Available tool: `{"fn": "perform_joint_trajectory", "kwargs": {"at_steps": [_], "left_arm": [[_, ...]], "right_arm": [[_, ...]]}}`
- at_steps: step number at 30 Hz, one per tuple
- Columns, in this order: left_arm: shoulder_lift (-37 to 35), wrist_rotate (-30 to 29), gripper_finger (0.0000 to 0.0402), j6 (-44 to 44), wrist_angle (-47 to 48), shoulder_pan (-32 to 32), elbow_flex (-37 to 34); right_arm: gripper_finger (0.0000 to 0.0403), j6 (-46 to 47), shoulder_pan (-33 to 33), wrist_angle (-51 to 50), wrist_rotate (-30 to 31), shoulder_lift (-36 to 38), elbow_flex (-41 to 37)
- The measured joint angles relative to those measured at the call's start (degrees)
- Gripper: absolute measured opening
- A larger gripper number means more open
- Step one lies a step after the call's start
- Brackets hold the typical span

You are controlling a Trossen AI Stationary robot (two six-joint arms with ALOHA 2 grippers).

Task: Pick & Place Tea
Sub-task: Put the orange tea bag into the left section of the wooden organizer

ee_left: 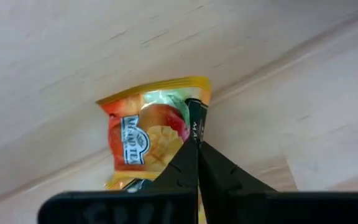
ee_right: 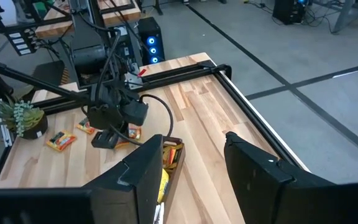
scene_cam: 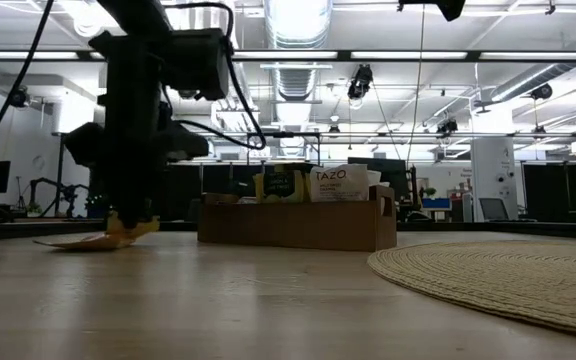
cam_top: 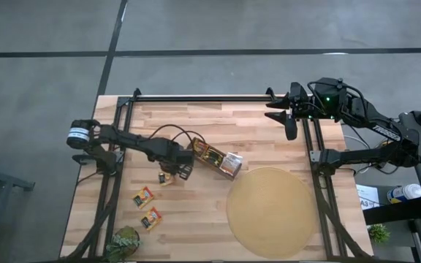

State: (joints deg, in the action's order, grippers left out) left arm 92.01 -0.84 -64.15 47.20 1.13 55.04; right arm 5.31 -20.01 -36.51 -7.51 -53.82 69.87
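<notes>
left gripper [cam_top: 168, 175] | pressed together on a tea sachet [ee_left: 151, 134] edge | just left of wooden box [cam_top: 216, 158] | right gripper [cam_top: 287, 111] spread, far

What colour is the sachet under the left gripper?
Orange-red with a yellow edge, clearest in the left wrist view.
</notes>
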Motion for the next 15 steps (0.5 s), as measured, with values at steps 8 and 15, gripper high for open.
{"fn": "perform_joint_trajectory", "kwargs": {"at_steps": [8, 15], "left_arm": [[-0.2, -3.3, 0.0, 1.1, 7.4, -0.1, 6.6], [-0.3, -7.7, 0.0, 1.1, 8.2, -0.2, 15.4]], "right_arm": [[0.0169, 0.0, 0.0, 0.0, 0.0, 0.0, 0.0], [0.0169, 0.5, 0.0, 0.0, 0.0, 0.0, 0.0]]}}
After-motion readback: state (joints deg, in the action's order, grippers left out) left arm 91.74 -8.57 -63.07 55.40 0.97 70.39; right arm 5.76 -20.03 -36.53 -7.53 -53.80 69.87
